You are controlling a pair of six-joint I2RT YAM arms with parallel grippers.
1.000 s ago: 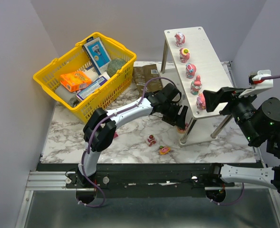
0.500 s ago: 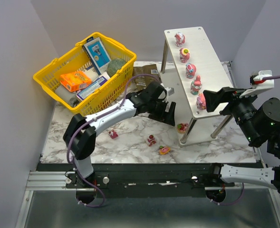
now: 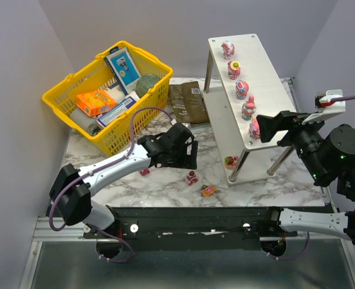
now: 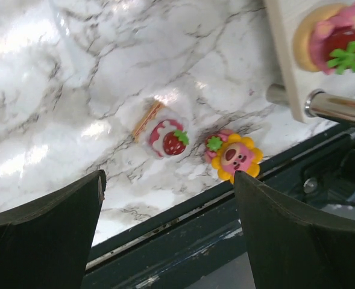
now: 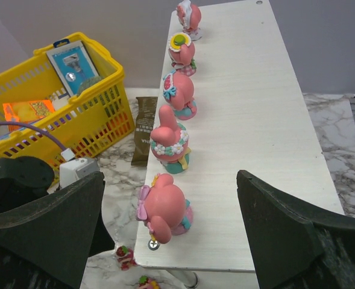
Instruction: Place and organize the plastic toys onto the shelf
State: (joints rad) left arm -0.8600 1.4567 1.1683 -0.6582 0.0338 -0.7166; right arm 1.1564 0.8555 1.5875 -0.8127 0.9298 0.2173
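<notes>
The shelf [image 3: 267, 72] stands at the right, with several pink toys in a row along its top board's left edge, from the far one [image 3: 228, 49] to the near one [image 3: 255, 127]. One toy [image 3: 231, 161] sits on the lower board [image 4: 282, 42]. Three toys lie on the marble: a pink one [image 3: 144, 171], a strawberry one [image 3: 192, 177] and a yellow flower one [image 3: 208, 190]. My left gripper [image 3: 186, 155] is open and empty above the strawberry toy [image 4: 168, 137] and the flower toy [image 4: 234, 158]. My right gripper [image 3: 273, 126] is open, its fingers just short of the nearest top toy [image 5: 165, 208] without touching it.
A yellow basket [image 3: 59, 90] of grocery boxes stands at the back left. A brown packet [image 3: 185, 101] lies between the basket and the shelf. The shelf's metal leg [image 4: 340, 108] and the table's dark front rail [image 3: 195, 214] are close to the loose toys.
My left arm has drawn back from the shelf's lower board, leftward and nearer, leaving a toy on that board. The right arm has not moved.
</notes>
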